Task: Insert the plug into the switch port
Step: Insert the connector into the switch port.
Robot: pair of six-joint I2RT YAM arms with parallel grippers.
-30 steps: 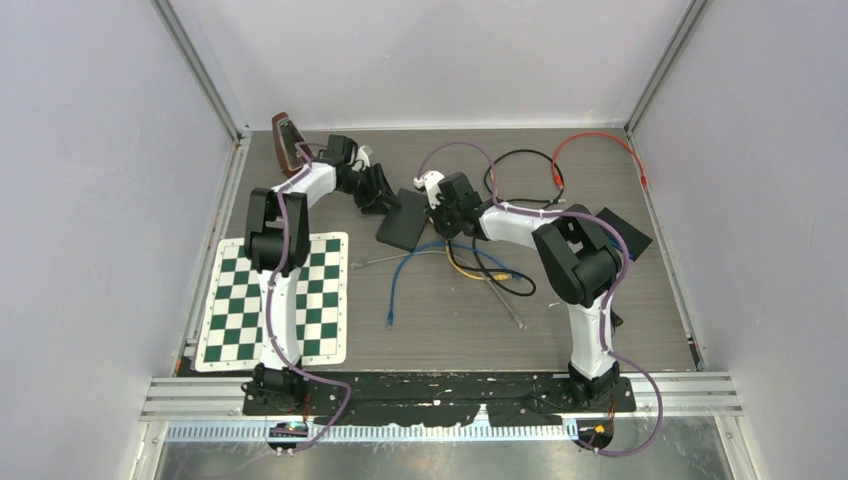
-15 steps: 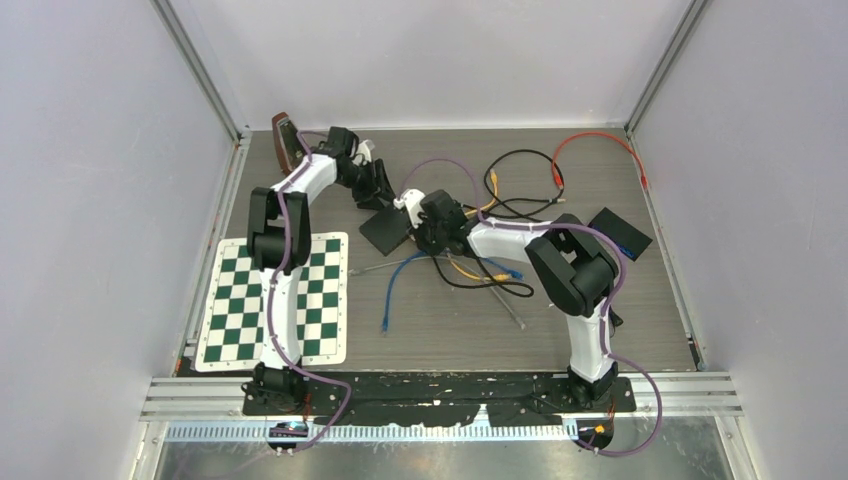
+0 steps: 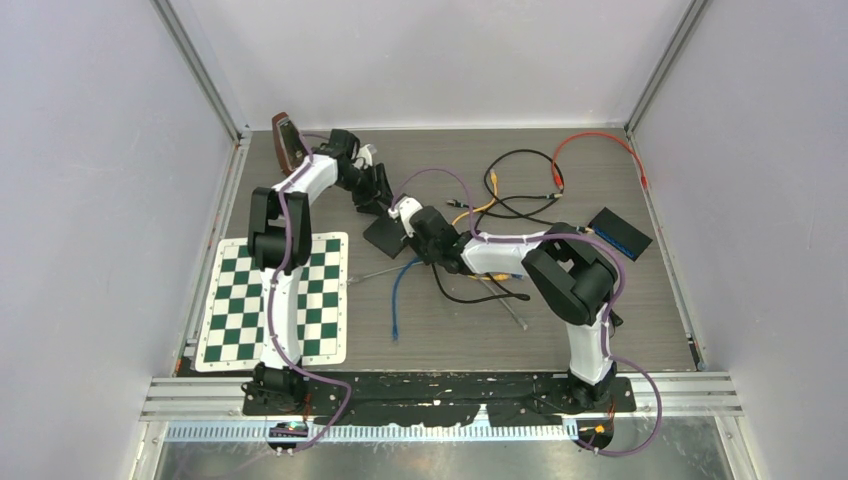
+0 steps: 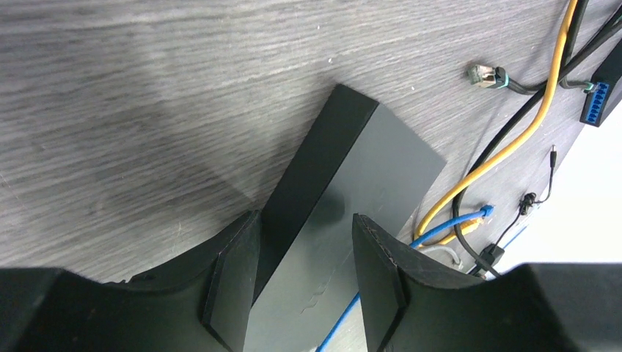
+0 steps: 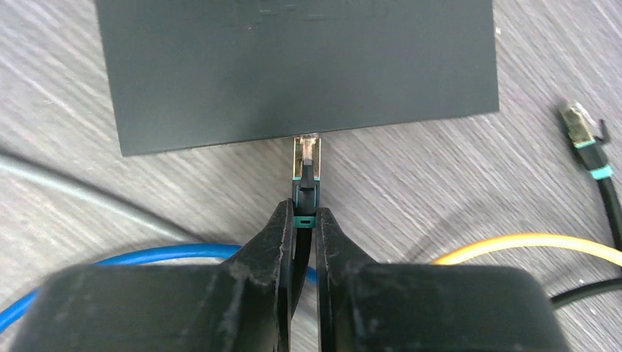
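Observation:
The black switch lies flat on the table at centre left. In the left wrist view it sits between my left gripper's fingers, which press on its end. In the top view my left gripper is at the switch's far end. My right gripper is shut on the black-and-teal boot of the plug. The plug's clear tip meets the near edge of the switch. The port itself is hidden. In the top view my right gripper is at the switch's right side.
A checkerboard mat lies at the left. A second black box with blue ports sits at the right. Blue, yellow and black cables trail over the middle, and a red one lies at the back right. A loose plug lies nearby.
The switch has slid left and toward the near edge. My right gripper has followed it left with the plug, and its tip is now at the switch's edge. My left gripper has stayed at the switch.

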